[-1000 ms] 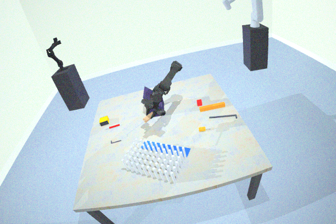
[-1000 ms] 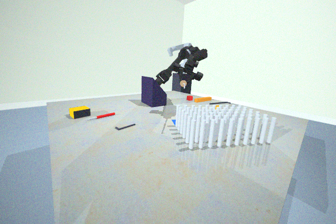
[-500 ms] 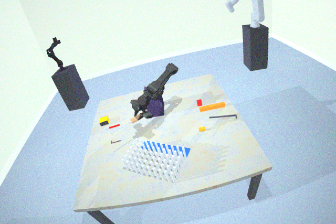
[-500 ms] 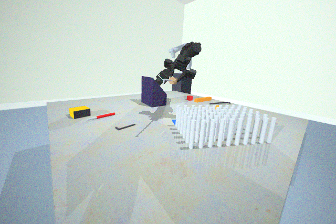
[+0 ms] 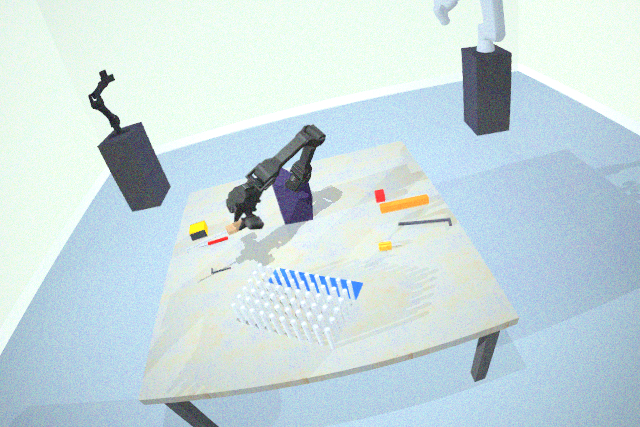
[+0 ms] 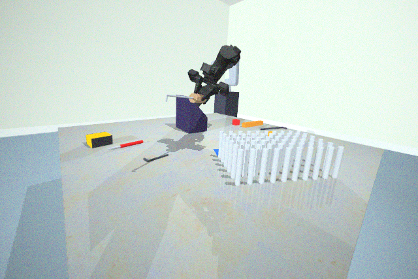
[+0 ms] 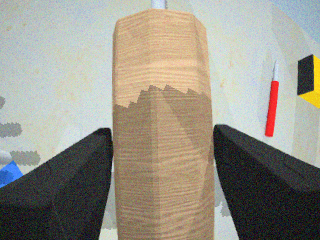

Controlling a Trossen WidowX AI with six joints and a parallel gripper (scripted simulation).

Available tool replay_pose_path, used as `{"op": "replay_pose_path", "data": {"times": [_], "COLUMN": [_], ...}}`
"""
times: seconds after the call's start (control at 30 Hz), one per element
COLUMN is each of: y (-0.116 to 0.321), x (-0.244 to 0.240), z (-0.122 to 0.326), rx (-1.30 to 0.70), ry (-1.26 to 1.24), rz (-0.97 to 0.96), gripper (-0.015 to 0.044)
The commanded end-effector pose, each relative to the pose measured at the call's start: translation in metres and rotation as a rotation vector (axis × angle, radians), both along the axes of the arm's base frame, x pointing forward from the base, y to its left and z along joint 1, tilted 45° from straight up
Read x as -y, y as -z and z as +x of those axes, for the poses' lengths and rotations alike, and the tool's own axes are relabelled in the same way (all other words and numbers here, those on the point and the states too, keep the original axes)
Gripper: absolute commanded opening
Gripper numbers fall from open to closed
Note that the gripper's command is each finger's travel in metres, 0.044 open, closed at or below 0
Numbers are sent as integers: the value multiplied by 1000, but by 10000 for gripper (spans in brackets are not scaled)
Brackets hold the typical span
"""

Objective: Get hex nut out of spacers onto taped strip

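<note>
My gripper (image 5: 241, 226) (image 6: 201, 98) (image 7: 163, 138) is shut on the wooden handle (image 5: 232, 227) (image 6: 194, 98) (image 7: 160, 60) of a hook tool, held in the air beside the arm's base. The tool's thin metal rod (image 6: 177, 95) points left in the exterior view and ends in a short bend downward. The white spacers (image 5: 329, 337) (image 6: 251, 168) stand upright in rows, away from the gripper. The blue taped strip (image 5: 356, 289) (image 6: 216, 151) (image 7: 9, 176) lies along their side nearest the arm's base. I cannot make out the nut in any view.
A yellow-black block (image 5: 198, 229) (image 6: 98, 138), a red screwdriver (image 5: 218, 240) (image 6: 131, 144) (image 7: 272, 107) and a small dark hex key (image 5: 221, 269) (image 6: 157, 158) lie on the left. A red cube (image 5: 379, 195), an orange bar (image 5: 404, 203), a long dark hook (image 5: 423, 222) and a small yellow piece (image 5: 385, 246) lie right.
</note>
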State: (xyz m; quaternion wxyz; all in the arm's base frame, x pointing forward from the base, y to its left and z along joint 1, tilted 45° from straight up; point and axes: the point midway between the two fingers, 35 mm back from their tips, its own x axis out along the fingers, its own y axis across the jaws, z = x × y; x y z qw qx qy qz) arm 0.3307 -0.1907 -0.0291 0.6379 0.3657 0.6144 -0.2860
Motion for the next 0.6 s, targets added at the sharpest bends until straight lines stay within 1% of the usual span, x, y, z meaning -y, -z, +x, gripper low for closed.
{"op": "replay_pose_path", "data": {"times": [0.0, 0.57], "y": [14, 91], "x": [18, 86], "z": [-3, -42], "rx": [-21, -135], "ry": [23, 145], "rz": [-6, 32], "gripper": [0, 0]}}
